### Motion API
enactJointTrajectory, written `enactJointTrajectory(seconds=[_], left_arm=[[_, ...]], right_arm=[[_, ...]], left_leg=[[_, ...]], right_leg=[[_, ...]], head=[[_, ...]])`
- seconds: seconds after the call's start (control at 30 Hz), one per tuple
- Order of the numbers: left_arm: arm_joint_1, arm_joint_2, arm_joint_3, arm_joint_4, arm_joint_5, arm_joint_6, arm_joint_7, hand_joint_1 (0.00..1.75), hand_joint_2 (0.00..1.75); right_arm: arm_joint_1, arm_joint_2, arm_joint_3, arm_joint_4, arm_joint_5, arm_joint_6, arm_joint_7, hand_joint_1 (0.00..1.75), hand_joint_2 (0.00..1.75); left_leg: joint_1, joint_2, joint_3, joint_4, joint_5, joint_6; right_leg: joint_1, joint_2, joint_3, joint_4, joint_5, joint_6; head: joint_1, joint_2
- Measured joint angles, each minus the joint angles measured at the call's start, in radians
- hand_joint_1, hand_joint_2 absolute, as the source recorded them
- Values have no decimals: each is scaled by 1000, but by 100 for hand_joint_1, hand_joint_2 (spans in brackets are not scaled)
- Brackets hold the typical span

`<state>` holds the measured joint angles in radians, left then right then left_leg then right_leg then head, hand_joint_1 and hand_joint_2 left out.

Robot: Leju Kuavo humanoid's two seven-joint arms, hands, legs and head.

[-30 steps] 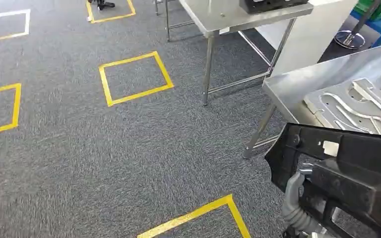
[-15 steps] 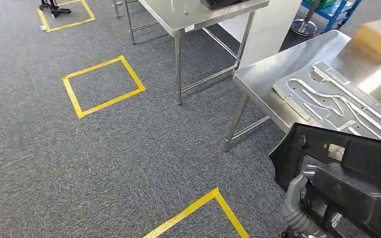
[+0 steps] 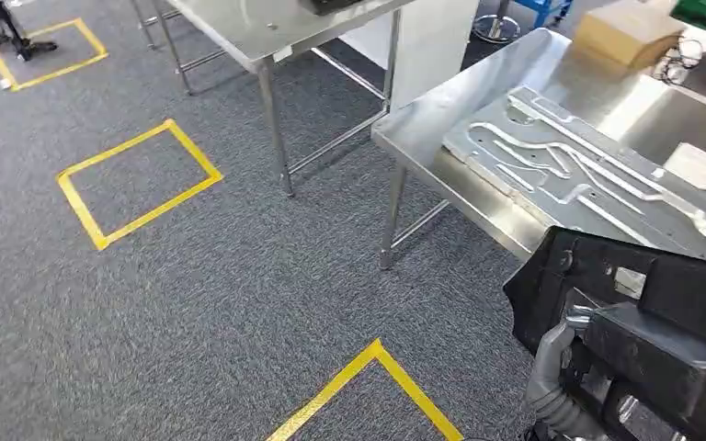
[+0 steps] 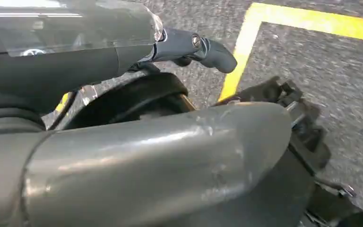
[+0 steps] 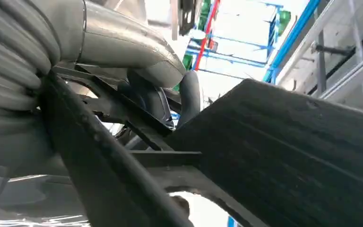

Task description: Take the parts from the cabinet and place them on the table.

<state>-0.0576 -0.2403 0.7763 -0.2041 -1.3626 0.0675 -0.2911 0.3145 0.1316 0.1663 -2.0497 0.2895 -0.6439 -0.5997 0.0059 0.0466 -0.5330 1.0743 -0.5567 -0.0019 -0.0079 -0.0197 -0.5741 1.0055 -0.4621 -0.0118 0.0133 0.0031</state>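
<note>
Item on your carry: one large black moulded plastic part (image 3: 643, 340), ribbed and angular, with a small pale patch on its upper face that you cannot make out; it sits low at the robot's right side in the head view, above the carpet and just short of the near table's edge. Right hand (image 5: 160, 90): your wrist view shows its dark fingers curled around a black strut of the part, so it grips the part; a grey ribbed wrist cover (image 3: 552, 386) rises behind the part in the head view. Left hand (image 4: 194, 47): one dark finger juts out over the carpet, yet you cannot tell how the others lie, so its state is unclear. Tables, two: the near bare stainless-steel table (image 3: 423, 129) bears one flat grey metal plate with winding raised channels (image 3: 570, 170), one tan cardboard box (image 3: 625, 32), one white paper slip (image 3: 694, 165) and a dark cable (image 3: 671, 64); the second steel table (image 3: 239, 32) stands beyond it. Floor: grey carpet (image 3: 193, 303) with three yellow tape outlines (image 3: 138, 184), one only partly in frame. No brand or legible text anywhere.
</note>
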Motion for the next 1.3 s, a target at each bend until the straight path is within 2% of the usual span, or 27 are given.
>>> enactJointTrajectory(seconds=[0.07,0.1,0.13,0.17,0.23,0.27,0.3,0.43,0.47,0.5,0.53,0.57,0.63,0.67,0.7,0.73,0.77,0.8,0.93,0.97,1.03,1.1,1.13,1.17,1.23,1.27,1.3], left_arm=[[2,0,-2,0,-4,0,0,0,0],[4,0,-3,0,-9,0,0,0,0],[7,0,-4,0,-11,0,-1,0,0],[7,0,-4,0,-11,5,1,0,0],[7,-3,-4,0,-11,19,9,0,0],[7,-8,-4,0,-11,26,10,0,0],[7,-8,-4,0,-11,29,13,0,0],[4,-17,-6,1,-13,34,16,0,0],[3,-21,-6,1,-14,35,16,0,0],[3,-23,-8,1,-14,36,16,0,0],[4,-24,-9,1,-14,37,16,0,0],[6,-24,-9,1,-14,37,16,0,0],[8,-24,-9,1,-15,40,16,0,0],[8,-24,-9,1,-17,41,16,0,0],[7,-25,-10,1,-18,41,16,0,0],[6,-26,-10,1,-19,42,16,0,0],[5,-27,-10,1,-19,43,16,0,0],[5,-27,-10,1,-19,43,16,0,0],[3,-28,-10,1,-19,43,16,0,0],[2,-28,-10,1,-18,43,16,0,0],[2,-28,-10,1,-14,43,15,0,0],[4,-28,-10,1,-9,43,16,0,0],[5,-27,-10,1,-1,42,16,0,0],[6,-27,-9,1,2,39,16,0,0],[5,-26,-7,1,3,23,17,0,0],[5,-24,-6,1,3,14,16,0,0],[6,-21,-6,1,3,2,11,0,0]], right_arm=[[-1,0,1,0,1,0,0,175,175],[-1,0,2,1,1,0,0,175,175],[-1,0,2,2,1,0,0,175,175],[-1,0,3,3,1,0,1,175,175],[-1,0,5,3,1,-2,3,175,175],[-1,0,6,3,1,-3,6,175,175],[-3,0,6,3,0,-4,6,175,175],[1,0,6,3,-4,-7,11,175,175],[2,0,6,4,-4,-7,12,175,175],[-1,0,6,4,-4,-6,12,175,175],[-5,0,6,4,-4,-6,12,175,175],[-5,0,6,5,-4,-6,13,175,175],[-4,0,6,11,-5,-4,16,175,175],[-4,0,6,13,-5,-4,18,175,175],[-4,0,6,14,-4,-4,18,175,175],[-4,0,6,14,-4,-4,18,175,175],[-4,0,6,14,-4,-4,18,175,175],[-6,0,6,14,-4,-4,18,175,175],[-5,0,6,15,-4,-4,21,175,175],[-4,0,6,15,-4,-4,23,175,175],[-9,0,6,16,-4,0,27,175,175],[-11,0,6,21,-5,5,31,175,175],[-11,0,6,25,-5,6,34,175,175],[-12,0,6,27,-6,6,35,175,175],[-12,0,6,29,-6,8,37,175,175],[-13,0,6,30,-6,9,39,175,175],[-15,0,6,32,-6,14,42,175,175]], left_leg=[[2,-33,-72,152,-78,-3],[2,-37,-108,223,-100,-5],[2,-37,-127,253,-96,-5],[2,-37,-124,235,-69,-4],[4,-47,-70,95,25,1],[6,-86,-35,5,72,5],[8,-127,-26,-21,56,8],[2,-89,-21,-35,69,28],[7,-72,-17,-45,77,39],[7,-63,-16,-50,78,43],[6,-50,-17,-50,78,46],[5,-39,-17,-50,77,47],[4,-11,-18,-49,74,48],[4,2,-17,-49,73,48],[4,14,-15,-49,71,45],[4,26,-10,-49,68,43],[4,35,-5,-49,65,38],[2,43,-1,-50,62,34],[-4,81,13,-56,53,11],[-2,71,13,-50,44,2],[3,-14,-13,23,-3,-4],[3,-37,-92,185,-79,-7],[4,-38,-125,246,-92,-9],[4,-38,-133,255,-80,-9],[4,-41,-98,159,-4,-5],[5,-57,-56,59,53,-2],[7,-92,-30,-13,80,2]], right_leg=[[0,22,-1,1,0,-5],[2,36,-1,2,0,-6],[2,52,-1,4,0,-6],[2,66,0,5,-1,-6],[1,96,1,13,-4,-2],[0,109,-2,19,-7,1],[5,116,-7,26,-11,6],[-4,155,-19,23,-3,35],[-6,121,-20,32,-10,37],[-2,71,-33,60,-33,43],[-3,45,-65,122,-72,49],[-6,35,-101,196,-107,53],[-9,27,-158,308,-143,59],[-10,24,-159,307,-128,60],[-11,21,-136,260,-93,60],[-11,10,-87,172,-44,58],[-9,-20,-37,82,-6,53],[-2,-67,-7,19,-8,46],[11,-22,-13,15,-7,21],[-5,-8,-2,2,1,9],[-4,6,0,-1,3,-1],[-2,30,-1,-1,3,-6],[-1,46,-1,1,2,-7],[-1,59,0,2,2,-7],[-1,89,1,7,0,-6],[-1,105,1,12,-2,-2],[-2,116,-2,18,-6,1]], head=[[-2,0],[-1,0],[-2,0],[-1,0],[-2,0],[-2,0],[0,0],[0,0],[-1,0],[8,0],[12,0],[11,0],[11,0],[12,0],[11,0],[12,0],[12,0],[11,0],[11,0],[10,0],[3,0],[4,0],[3,0],[4,0],[3,0],[3,0],[3,0]])
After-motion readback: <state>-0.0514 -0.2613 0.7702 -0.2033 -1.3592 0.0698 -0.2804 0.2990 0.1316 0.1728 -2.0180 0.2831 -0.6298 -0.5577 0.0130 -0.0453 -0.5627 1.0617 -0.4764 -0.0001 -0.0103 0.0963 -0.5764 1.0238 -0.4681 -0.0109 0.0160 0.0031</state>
